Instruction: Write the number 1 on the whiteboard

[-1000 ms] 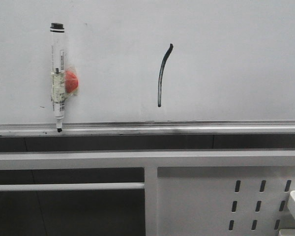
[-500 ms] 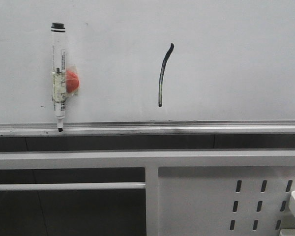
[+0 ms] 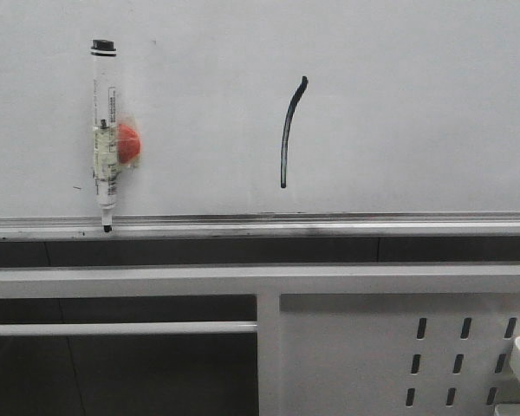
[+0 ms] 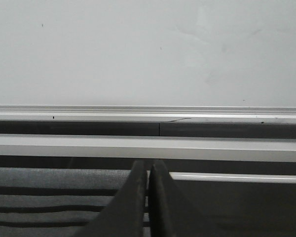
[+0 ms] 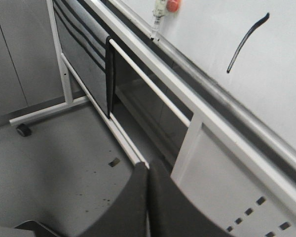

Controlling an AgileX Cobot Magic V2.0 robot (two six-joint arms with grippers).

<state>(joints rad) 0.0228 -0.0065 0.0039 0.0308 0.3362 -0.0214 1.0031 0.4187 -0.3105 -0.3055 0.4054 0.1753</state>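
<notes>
Front view: the whiteboard (image 3: 399, 113) fills the upper half of the scene, pale grey-white, with a silver rail (image 3: 329, 227) along its bottom edge. The number 1 (image 3: 289, 130) is drawn near the middle of the board as a thin black stroke, nearly upright, bending slightly to the right at the top where it ends in a small hook. Well to its left, a white marker pen (image 3: 104, 134) hangs upright on the board, black cap up, tip just touching the rail. A red round piece (image 3: 128, 143) sits against the pen's right side. Below the rail runs a white frame bar (image 3: 156, 282), and at lower right a white panel with slotted holes (image 3: 459, 364). Neither of my end effectors appears in this view.

Left wrist view: my left end effector (image 4: 148, 197) shows as two dark fingers pressed together, nothing between them. Ahead lie the blank board surface (image 4: 148, 49) and the silver rail (image 4: 148, 111). A grey cloth with dark stripes (image 4: 39, 197) hangs at one side.

Right wrist view: my right end effector (image 5: 148, 197) also has its two dark fingers closed against each other and holds nothing. The board (image 5: 286, 98) slants across the view, with the black stroke (image 5: 246, 42) on it and the pen with its red piece (image 5: 163, 10) farther along. Grey floor (image 5: 54, 163) lies beneath the stand.
</notes>
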